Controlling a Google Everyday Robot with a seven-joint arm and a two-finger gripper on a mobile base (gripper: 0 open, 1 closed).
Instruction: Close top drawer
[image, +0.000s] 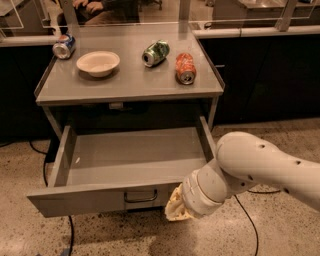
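The top drawer (75, 199) is a wide, shallow grey metal drawer, pulled fully out from under the grey tabletop (130, 82). It is empty inside. Its flat front panel has a small dark bar handle (140, 196) at the centre. My white arm reaches in from the right. The gripper (176, 206) is at the right end of the drawer front, low down and just right of the handle, against or very near the panel. The wrist hides most of it.
On the tabletop lie a blue can (64, 46), a beige bowl (98, 63), a green can (155, 53) and an orange can (185, 68). A dark counter runs behind. A cable (47, 172) trails on the speckled floor at left.
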